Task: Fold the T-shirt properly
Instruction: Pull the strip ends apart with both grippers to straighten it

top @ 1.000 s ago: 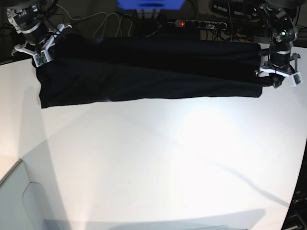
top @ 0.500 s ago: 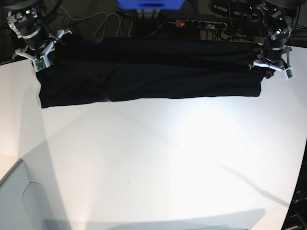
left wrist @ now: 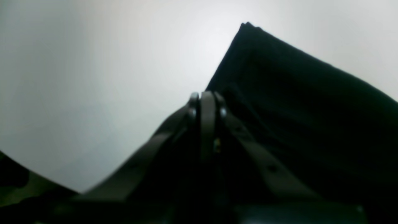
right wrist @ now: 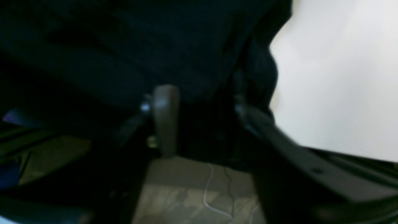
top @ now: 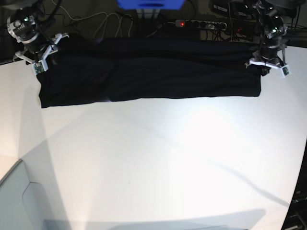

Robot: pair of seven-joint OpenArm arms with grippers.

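The white table fills most of the base view; the black T-shirt lies as a long folded band along its top edge, flattened for another fold. At upper right, the left gripper sits pinched together, holding the T-shirt; at upper left, the right gripper spreads apart, holding nothing

Overhead view sharp; white table blown out by glare just below T-shirt, dimmer toward near corners. Long soft shadows crossed table diagonally beneath that glare. T-shirt read as flat black, folds barely visible. Table edges bowed by wide lens. Both wrist views dim and blurred: left gripper soft, cloth featureless; right view smeared, murky
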